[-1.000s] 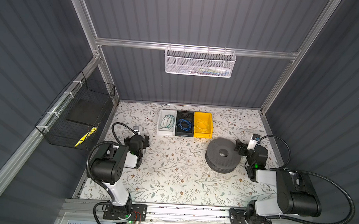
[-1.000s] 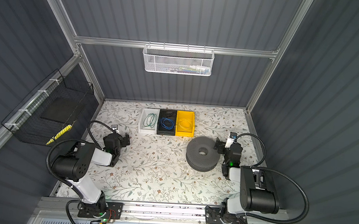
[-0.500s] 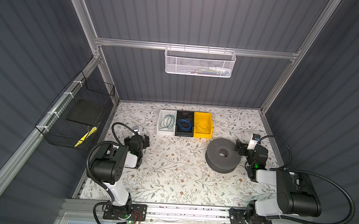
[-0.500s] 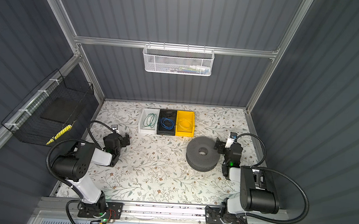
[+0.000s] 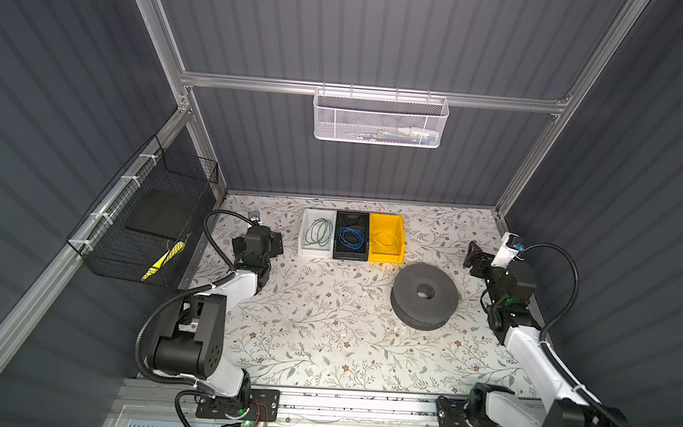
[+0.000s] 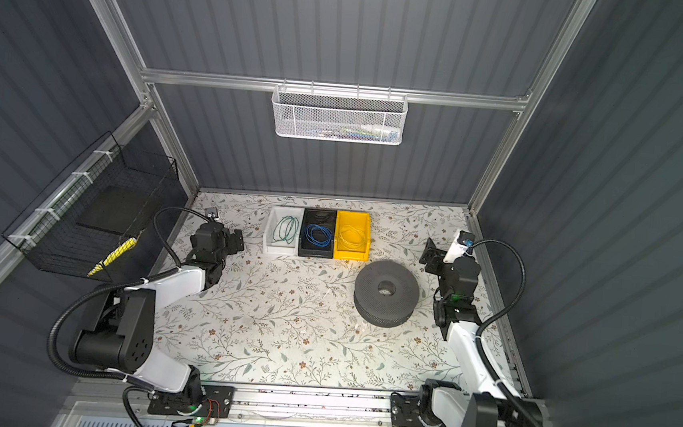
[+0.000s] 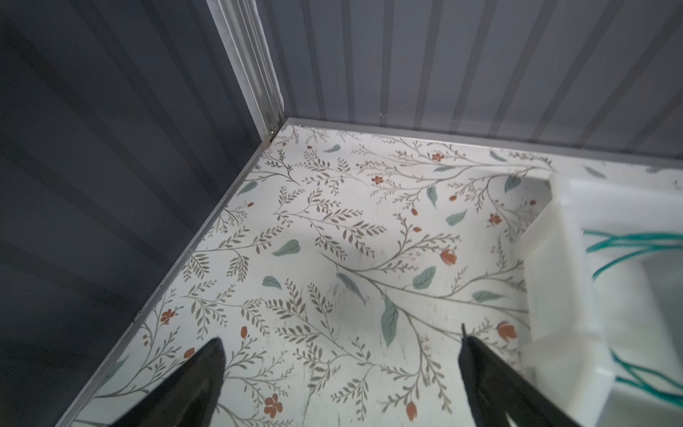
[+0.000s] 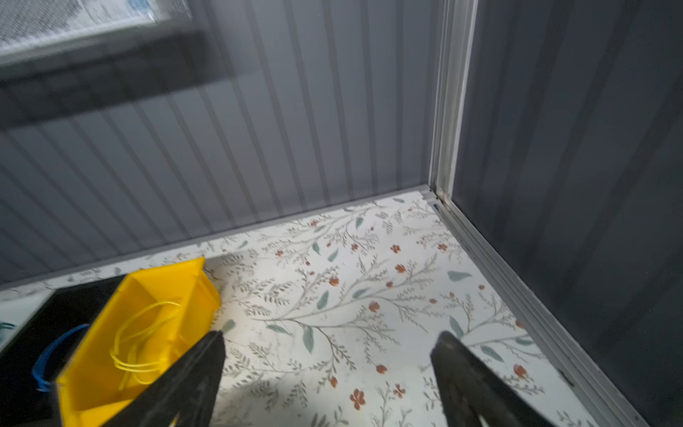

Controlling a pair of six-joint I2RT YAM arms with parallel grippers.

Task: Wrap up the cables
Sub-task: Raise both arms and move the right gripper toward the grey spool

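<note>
The cables show as a thin bright-blue wire [image 5: 351, 237] [image 6: 318, 235], coiled in loose loops inside a black bin [image 5: 349, 257] at the back of the table. A bit of that blue wire [image 8: 47, 355] also appears in the right wrist view. My left gripper [image 5: 273, 242] [image 6: 240, 240] [image 7: 340, 340] hovers left of the bins, open and empty over the floral mat. My right gripper [image 5: 474, 254] [image 6: 428, 248] [image 8: 329, 340] hangs near the right wall, also open with nothing between its fingers. Neither touches the wire.
A white bin [image 5: 315, 252] with green wire and a yellow bin [image 5: 385, 257] with yellow wire flank the black one. A dark round spool [image 5: 424, 294] lies in front of the yellow bin. A white mesh basket [image 5: 379, 119] hangs on the back wall, a black wire basket [image 5: 143, 215] on the left wall.
</note>
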